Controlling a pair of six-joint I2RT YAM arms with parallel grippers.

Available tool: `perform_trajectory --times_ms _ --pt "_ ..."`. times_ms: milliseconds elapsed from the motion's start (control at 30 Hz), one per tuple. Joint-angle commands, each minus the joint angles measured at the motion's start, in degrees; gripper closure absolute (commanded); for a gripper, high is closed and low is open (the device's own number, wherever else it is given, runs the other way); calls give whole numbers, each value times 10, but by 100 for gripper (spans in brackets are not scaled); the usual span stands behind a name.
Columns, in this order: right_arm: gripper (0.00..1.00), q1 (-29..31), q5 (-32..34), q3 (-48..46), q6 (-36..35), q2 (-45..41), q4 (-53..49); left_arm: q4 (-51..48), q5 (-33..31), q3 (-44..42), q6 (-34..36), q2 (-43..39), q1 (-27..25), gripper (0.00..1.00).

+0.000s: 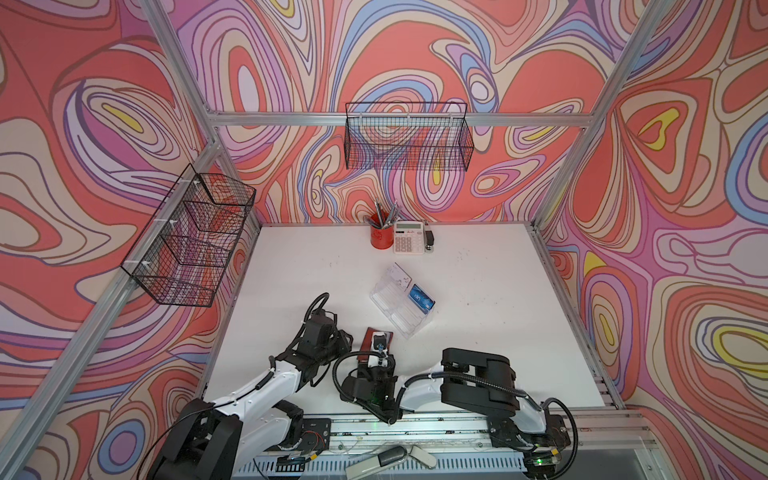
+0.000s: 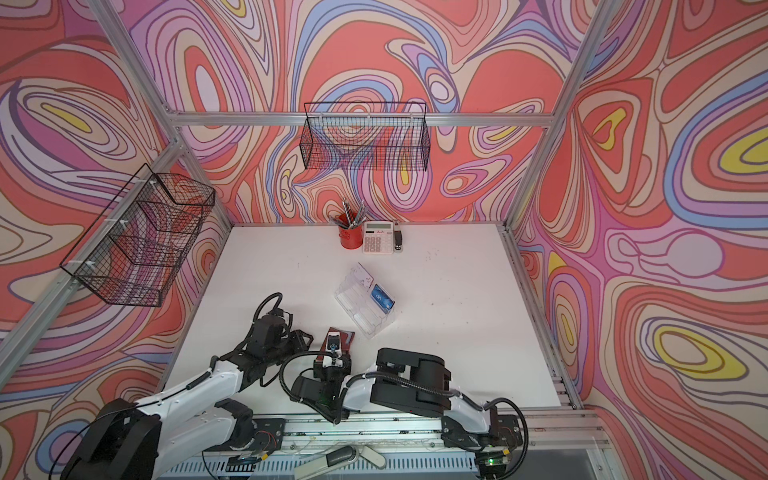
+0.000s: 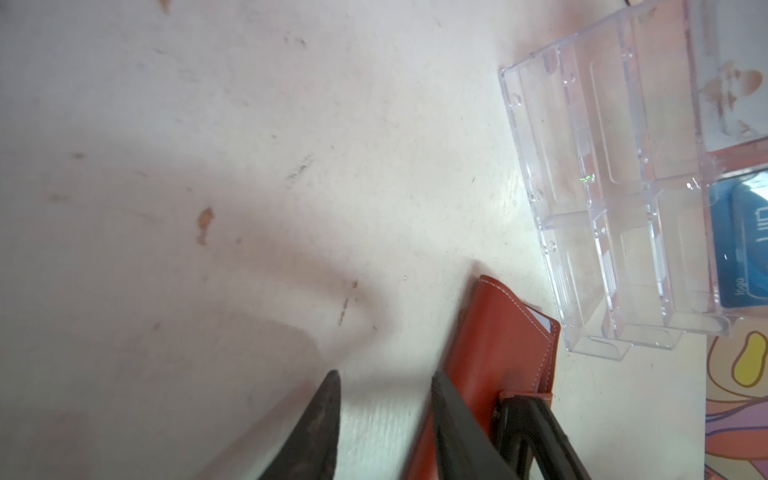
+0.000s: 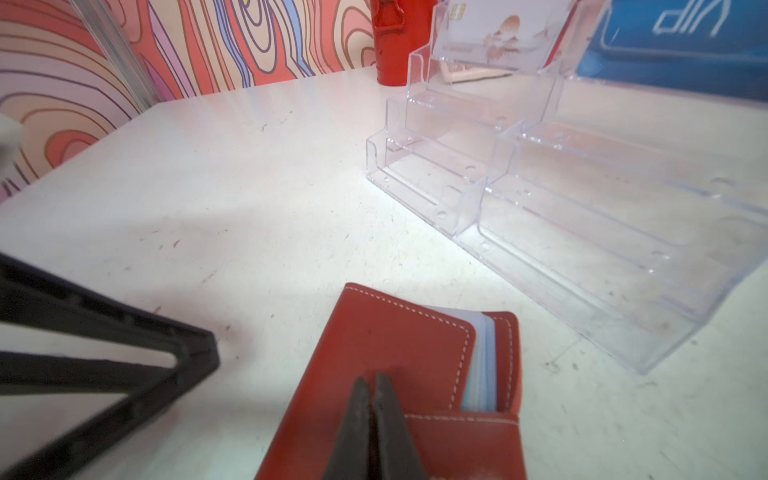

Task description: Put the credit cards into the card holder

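Observation:
A clear tiered card holder [image 1: 395, 309] [image 2: 357, 307] stands mid-table, with a blue credit card [image 1: 420, 300] [image 4: 685, 41] in a back slot and a white card [image 1: 400, 274] [image 4: 494, 37] in another. Nearer me lies a red wallet [image 4: 395, 340] [image 3: 498, 332]; pale card edges [image 4: 482, 365] show inside it. My right gripper [image 4: 370, 380] [image 1: 378, 343] is shut, its tips resting on top of the wallet's cover. Beside the wallet's left edge, my left gripper [image 3: 384, 378] [image 1: 348, 337] is open over bare table with nothing between its fingers.
At the table's back edge stand a red pen cup [image 1: 381, 237], a calculator [image 1: 409, 237] and a small stapler [image 1: 430, 241]. Wire baskets hang on the back wall [image 1: 409, 141] and the left wall [image 1: 191, 237]. White tabletop [image 1: 498, 311] stretches right of the holder.

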Motion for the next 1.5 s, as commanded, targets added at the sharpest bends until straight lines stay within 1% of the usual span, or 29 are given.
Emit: perform_trajectory --times_ms 0,100,200,233,300,367,500,567,733,833,900,1000,1100,1200,1267,1300,1367,1400,1467 --pt "100 38 -536 -79 -20 187 -348 -100 -10 26 4 -47 31 60" --pt "100 38 -547 -62 -33 185 -376 -133 -2 41 12 -75 46 59" --pt "100 34 -548 -50 -39 144 -376 -153 3 52 17 -87 49 59" --pt "97 31 -542 -36 -44 125 -381 -158 4 54 17 -89 49 59" --pt "88 22 -518 6 -58 94 -402 -168 5 62 21 -93 50 59" --pt "85 6 -493 47 -73 67 -420 -183 2 70 26 -98 50 59" --pt "75 -37 -471 87 -107 -13 -401 -214 -13 90 31 -109 53 58" --pt "70 -51 -446 112 -127 -48 -402 -230 -24 100 33 -109 56 58" --pt "63 -71 -413 190 -182 -115 -422 -248 -25 119 41 -106 60 58" --pt "60 -74 -383 219 -196 -151 -444 -253 -19 121 52 -113 60 58" --pt "56 -77 -368 211 -196 -189 -442 -257 -19 119 58 -124 61 58" --pt "51 -85 -368 178 -204 -251 -412 -264 -17 120 60 -141 60 56" --pt "47 -90 -356 152 -206 -311 -399 -265 -10 123 61 -150 60 55" --pt "39 -94 -349 104 -203 -370 -369 -269 -9 123 69 -154 61 51" --pt "35 -96 -353 73 -200 -395 -351 -249 8 122 77 -155 61 51" --pt "35 -97 -354 61 -196 -402 -347 -223 31 105 80 -151 60 51" --pt "40 -97 -353 46 -182 -399 -355 -187 60 77 80 -126 61 52" --pt "43 -96 -353 38 -167 -392 -364 -172 70 64 78 -106 60 53" --pt "45 -96 -368 22 -148 -373 -363 -125 100 39 79 -69 57 57"
